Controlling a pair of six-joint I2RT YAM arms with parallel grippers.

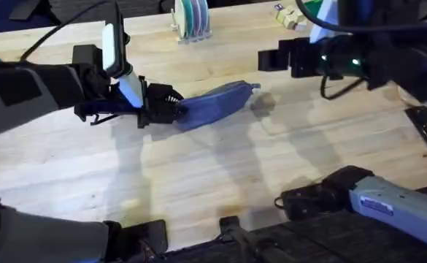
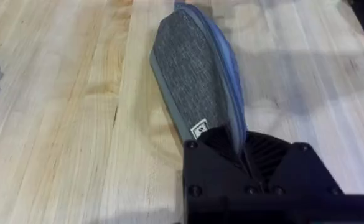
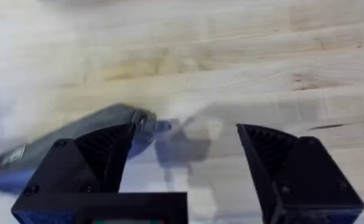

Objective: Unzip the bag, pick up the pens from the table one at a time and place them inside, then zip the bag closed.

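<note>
The blue-grey bag point(image 1: 217, 102) lies slanted on the pale wooden table point(image 1: 198, 168). My left gripper point(image 1: 171, 109) is shut on its left end; the left wrist view shows the grey fabric bag point(image 2: 194, 87) stretching away from my left gripper point(image 2: 242, 146), which pinches its near end. My right gripper point(image 1: 268, 60) hovers open, up and to the right of the bag's other end. In the right wrist view my right gripper point(image 3: 188, 134) is spread wide above the bag's point(image 3: 88, 134) zipper pull point(image 3: 161, 127). A broad, flat black object lies at the right edge.
A rack of coloured discs point(image 1: 191, 18) and small wooden blocks point(image 1: 290, 16) stand at the table's back edge. A black mat point(image 1: 308, 241) and arm bases line the front edge. Bare wood spreads in front of the bag.
</note>
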